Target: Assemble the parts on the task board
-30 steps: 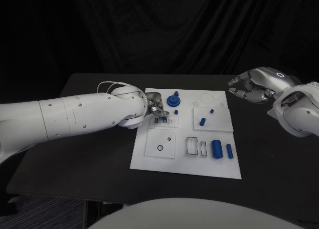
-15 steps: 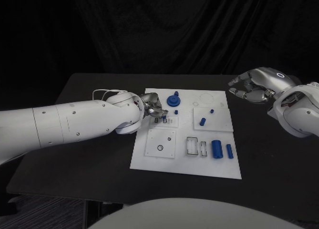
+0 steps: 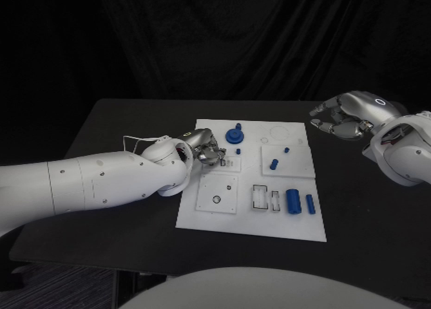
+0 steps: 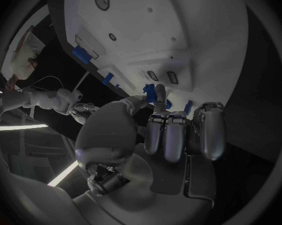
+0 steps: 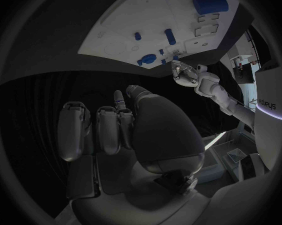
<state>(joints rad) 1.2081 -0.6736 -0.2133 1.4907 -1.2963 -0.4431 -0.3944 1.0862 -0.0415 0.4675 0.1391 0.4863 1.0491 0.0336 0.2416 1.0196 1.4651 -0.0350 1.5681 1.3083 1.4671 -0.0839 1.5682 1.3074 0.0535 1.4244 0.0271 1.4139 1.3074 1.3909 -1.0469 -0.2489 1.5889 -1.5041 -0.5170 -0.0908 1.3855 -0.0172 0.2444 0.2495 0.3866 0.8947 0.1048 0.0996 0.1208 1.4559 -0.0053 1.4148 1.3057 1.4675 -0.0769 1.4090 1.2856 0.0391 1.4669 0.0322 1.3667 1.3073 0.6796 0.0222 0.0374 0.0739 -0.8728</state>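
A flat white rectangular task board [image 3: 252, 222] lies mid-table, small blue plastic parts [image 3: 292, 200] scattered across it. At its nine o'clock edge, the left hand [image 3: 208, 148] hovers, fingers curled, any grasp impossible to tell. At two o'clock, off the board, the right hand [image 3: 343, 117] hangs clenched, holding nothing.

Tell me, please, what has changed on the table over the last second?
The left hand has turned in place at the white task board, its arm swinging toward the robot. The right hand stays curled above the board's far right corner, and the small blue parts lie unmoved.
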